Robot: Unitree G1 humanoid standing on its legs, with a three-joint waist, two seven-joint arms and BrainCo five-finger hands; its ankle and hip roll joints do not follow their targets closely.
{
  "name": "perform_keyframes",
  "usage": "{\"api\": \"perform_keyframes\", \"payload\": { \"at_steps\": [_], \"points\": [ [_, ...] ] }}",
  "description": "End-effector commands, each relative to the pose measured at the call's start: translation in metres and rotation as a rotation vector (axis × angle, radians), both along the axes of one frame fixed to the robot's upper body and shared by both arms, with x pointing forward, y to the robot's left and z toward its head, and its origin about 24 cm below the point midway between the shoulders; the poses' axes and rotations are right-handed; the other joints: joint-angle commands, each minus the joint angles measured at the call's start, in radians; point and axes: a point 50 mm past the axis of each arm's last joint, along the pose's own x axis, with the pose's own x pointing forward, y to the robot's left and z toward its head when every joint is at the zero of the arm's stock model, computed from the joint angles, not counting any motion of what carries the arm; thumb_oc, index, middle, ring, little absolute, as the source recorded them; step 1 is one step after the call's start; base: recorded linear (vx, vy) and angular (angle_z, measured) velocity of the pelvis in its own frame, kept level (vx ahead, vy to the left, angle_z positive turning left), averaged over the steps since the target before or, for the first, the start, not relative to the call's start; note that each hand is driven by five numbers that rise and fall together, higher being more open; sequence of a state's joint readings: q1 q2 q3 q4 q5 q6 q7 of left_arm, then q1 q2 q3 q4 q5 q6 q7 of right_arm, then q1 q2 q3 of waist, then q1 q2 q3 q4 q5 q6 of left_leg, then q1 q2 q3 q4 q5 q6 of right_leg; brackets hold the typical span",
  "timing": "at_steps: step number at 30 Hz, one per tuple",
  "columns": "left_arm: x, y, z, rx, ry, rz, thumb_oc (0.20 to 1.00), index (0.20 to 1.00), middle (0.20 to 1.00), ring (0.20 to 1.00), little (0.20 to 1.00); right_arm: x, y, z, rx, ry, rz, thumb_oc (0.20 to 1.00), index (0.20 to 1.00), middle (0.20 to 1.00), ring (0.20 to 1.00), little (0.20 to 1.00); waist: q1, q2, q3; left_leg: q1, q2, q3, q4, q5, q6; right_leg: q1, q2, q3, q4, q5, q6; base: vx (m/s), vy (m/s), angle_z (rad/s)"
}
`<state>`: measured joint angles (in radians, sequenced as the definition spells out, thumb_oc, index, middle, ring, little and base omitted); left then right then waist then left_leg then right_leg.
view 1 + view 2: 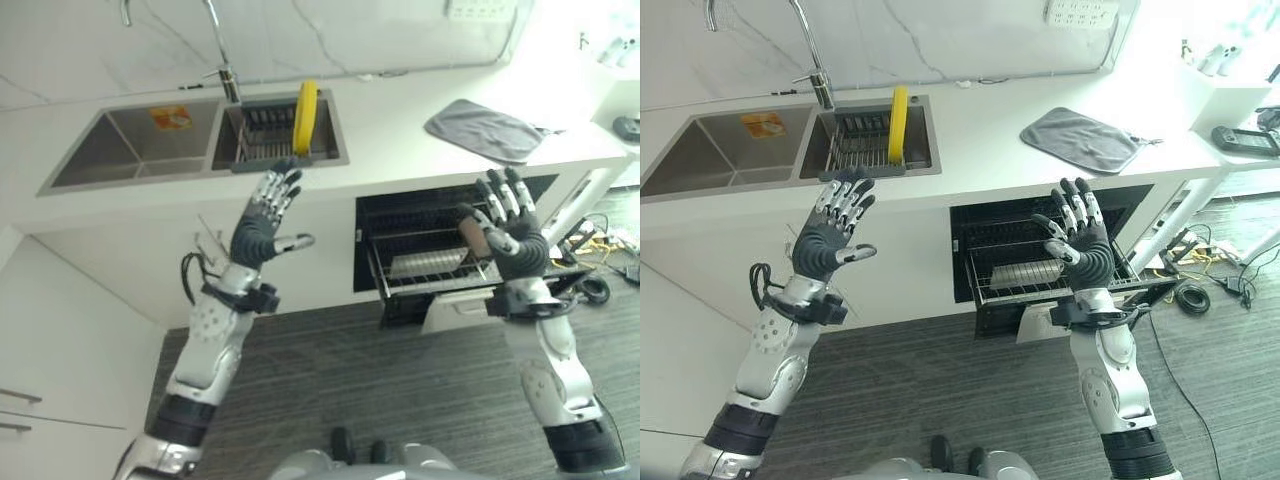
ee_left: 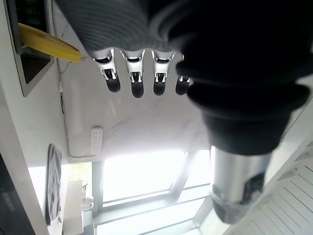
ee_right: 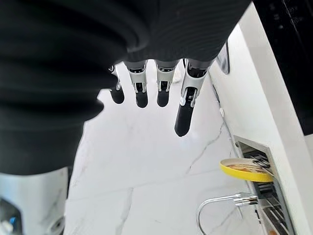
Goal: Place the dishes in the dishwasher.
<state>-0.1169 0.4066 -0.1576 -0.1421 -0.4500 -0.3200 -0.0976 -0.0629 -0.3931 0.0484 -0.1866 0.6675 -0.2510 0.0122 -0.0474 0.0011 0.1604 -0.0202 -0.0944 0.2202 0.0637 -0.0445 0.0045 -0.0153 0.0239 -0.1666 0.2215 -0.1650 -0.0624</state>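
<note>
both hands, left hand and right hand, are hovering wide open, holding nothing. the yellow plate is standing upright in the sink rack. a loose pinch would risk it slipping before the dishwasher.

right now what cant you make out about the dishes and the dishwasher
- Yellow round plate: stands on edge in the sink's dark wire rack; the rack wires hide its lower rim.
- Black under-counter dishwasher: the raised right robot hand covers part of its pulled-out metal rack; the interior is too dark to read.
- Left robot hand: raised, open, empty.
</note>
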Motion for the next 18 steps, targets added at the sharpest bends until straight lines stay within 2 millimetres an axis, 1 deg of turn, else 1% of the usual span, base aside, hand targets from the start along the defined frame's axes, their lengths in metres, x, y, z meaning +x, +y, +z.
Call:
{"api": "perform_keyframes", "payload": {
  "at_steps": [1,2,3,4,5,6,7,8,9,12,13,15,18],
  "points": [
    [-0.001,0.004,0.011,0.01,-0.071,0.027,1.0,1.0,1.0,1.0,1.0,-0.003,-0.011,0.026,-0.021,-0.158,-0.055,1.0,1.0,1.0,1.0,1.0,-0.01,-0.042,-0.044,-0.04,0.089,-0.024,0.284,-0.01,-0.016,0.078,-0.032,0.009,-0.146,0.12,0.061,0.0,-0.018,-0.09],
    [-0.001,0.004,0.012,0.009,-0.071,0.033,1.0,1.0,1.0,1.0,1.0,-0.003,-0.012,0.026,-0.02,-0.155,-0.057,1.0,1.0,1.0,1.0,1.0,-0.009,-0.044,-0.039,-0.063,0.098,-0.035,0.327,0.005,-0.019,0.079,-0.03,0.019,-0.135,0.116,0.056,0.03,0.018,-0.08],
    [0.0,0.005,0.012,0.011,-0.068,0.036,1.0,1.0,1.0,1.0,1.0,-0.003,-0.013,0.024,-0.023,-0.15,-0.064,1.0,1.0,1.0,1.0,1.0,-0.011,-0.04,-0.037,-0.086,0.113,-0.048,0.346,0.014,-0.021,0.074,-0.02,0.032,-0.118,0.11,0.052,0.21,0.281,0.02],
    [0.0,0.004,0.012,-0.002,-0.049,0.044,1.0,1.0,1.0,1.0,1.0,-0.001,-0.013,0.021,-0.035,-0.123,-0.061,1.0,1.0,1.0,1.0,1.0,-0.015,-0.017,-0.038,-0.061,0.17,-0.072,0.153,0.12,-0.048,0.091,-0.008,0.046,-0.109,0.087,0.057,0.26,0.397,0.0],
    [0.0,0.003,0.011,-0.011,-0.044,0.048,1.0,1.0,1.0,1.0,1.0,0.0,-0.011,0.021,-0.047,-0.12,-0.062,1.0,1.0,1.0,1.0,1.0,-0.013,-0.008,-0.036,-0.072,0.195,-0.086,0.078,0.187,-0.068,0.107,-0.007,0.053,-0.117,0.078,0.058,0.31,0.491,0.0],
    [0.0,0.002,0.01,-0.02,-0.038,0.05,1.0,1.0,1.0,1.0,1.0,0.0,-0.011,0.021,-0.054,-0.118,-0.062,1.0,1.0,1.0,1.0,1.0,-0.011,-0.002,-0.034,-0.086,0.222,-0.094,0.008,0.241,-0.085,0.127,-0.012,0.056,-0.128,0.07,0.059,0.17,0.289,-0.05],
    [0.0,0.002,0.009,-0.025,-0.034,0.049,1.0,1.0,1.0,1.0,1.0,0.0,-0.012,0.021,-0.055,-0.116,-0.064,1.0,1.0,1.0,1.0,1.0,-0.01,0.0,-0.033,-0.09,0.234,-0.094,-0.018,0.259,-0.09,0.135,-0.015,0.055,-0.133,0.068,0.06,0.2,0.311,0.09],
    [0.0,0.002,0.007,-0.032,-0.021,0.042,1.0,1.0,1.0,1.0,1.0,-0.001,-0.013,0.021,-0.055,-0.11,-0.073,1.0,1.0,1.0,1.0,1.0,-0.01,0.004,-0.032,-0.106,0.261,-0.091,-0.075,0.308,-0.102,0.15,-0.023,0.05,-0.143,0.066,0.062,0.29,0.403,0.18],
    [0.0,0.003,0.002,-0.031,-0.003,0.044,1.0,1.0,1.0,1.0,1.0,-0.002,-0.014,0.019,-0.05,-0.095,-0.067,1.0,1.0,1.0,1.0,1.0,-0.01,0.009,-0.03,-0.128,0.283,-0.107,-0.111,0.343,-0.115,0.161,-0.034,0.058,-0.144,0.065,0.069,0.33,0.437,0.21],
    [-0.003,0.007,-0.003,-0.025,0.008,0.06,1.0,1.0,1.0,1.0,1.0,-0.002,-0.014,0.015,-0.065,-0.077,-0.046,1.0,1.0,1.0,1.0,1.0,-0.004,0.019,-0.029,-0.144,0.283,-0.137,-0.123,0.342,-0.119,0.175,-0.054,0.078,-0.131,0.048,0.084,0.32,0.412,-0.1],
    [-0.004,0.009,-0.003,-0.024,0.009,0.065,1.0,1.0,1.0,1.0,1.0,-0.002,-0.015,0.015,-0.067,-0.075,-0.044,1.0,1.0,1.0,1.0,1.0,-0.001,0.021,-0.03,-0.14,0.278,-0.14,-0.116,0.32,-0.115,0.181,-0.066,0.082,-0.122,0.039,0.092,0.36,0.482,-0.43],
    [-0.004,0.013,-0.004,-0.016,0.019,0.076,1.0,1.0,1.0,1.0,1.0,0.0,-0.017,0.014,-0.048,-0.067,-0.045,1.0,1.0,1.0,1.0,1.0,0.014,0.02,-0.037,-0.125,0.255,-0.16,-0.1,0.259,-0.105,0.195,-0.094,0.092,-0.109,0.026,0.114,0.32,0.416,-0.64],
    [-0.001,0.012,-0.003,0.005,0.018,0.059,1.0,1.0,1.0,1.0,1.0,-0.001,-0.018,0.012,-0.012,-0.072,-0.042,1.0,1.0,1.0,1.0,1.0,0.037,0.006,-0.054,-0.13,0.204,-0.185,-0.041,0.194,-0.079,0.23,-0.153,0.08,-0.125,0.032,0.155,0.29,0.37,-0.29]
  ]
}}
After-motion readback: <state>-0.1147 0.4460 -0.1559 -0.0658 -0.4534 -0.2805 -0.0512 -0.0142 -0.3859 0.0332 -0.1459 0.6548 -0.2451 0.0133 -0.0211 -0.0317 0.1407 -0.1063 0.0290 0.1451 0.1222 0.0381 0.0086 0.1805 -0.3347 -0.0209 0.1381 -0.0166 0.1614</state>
